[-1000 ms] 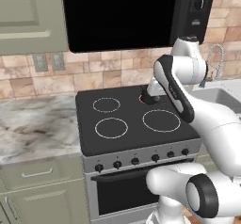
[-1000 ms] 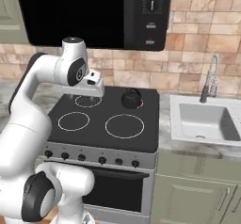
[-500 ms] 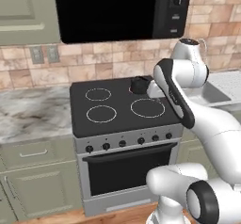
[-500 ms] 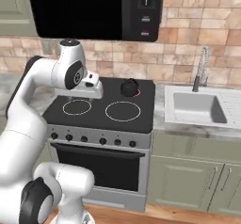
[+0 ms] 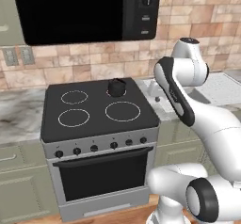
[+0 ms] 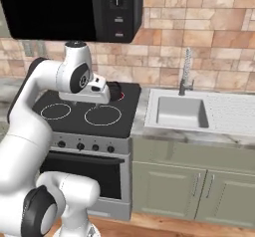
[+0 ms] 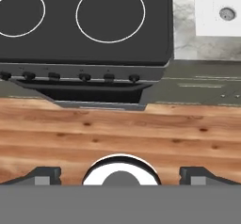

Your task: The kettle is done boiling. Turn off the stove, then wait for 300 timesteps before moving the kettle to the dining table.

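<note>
The small black kettle (image 5: 116, 86) sits on the back right burner of the stove (image 5: 96, 124), and shows partly behind my hand as kettle (image 6: 116, 90). A row of black knobs (image 5: 94, 148) runs along the stove's grey front, also seen as knobs (image 7: 84, 76). My gripper (image 6: 97, 98) hangs above the floor in front of the stove, pointing down, apart from the kettle. In the hand view the gripper (image 7: 121, 176) is open wide with nothing between its fingertips (image 7: 47, 175), looking down on the stove (image 7: 60, 35) and the floor. The dining table is out of view.
A black microwave (image 5: 84, 11) hangs over the stove. To the right are a white sink (image 6: 182, 112) with a faucet (image 6: 187, 71) in a marble counter (image 6: 234, 139) over green cabinets (image 6: 199, 191). Wooden floor (image 7: 117, 133) lies before the stove.
Both base views have shifted: the base has driven right and back, so the stove sits further left and the sink shows more. The gripper stays open and the kettle stays on its burner.
</note>
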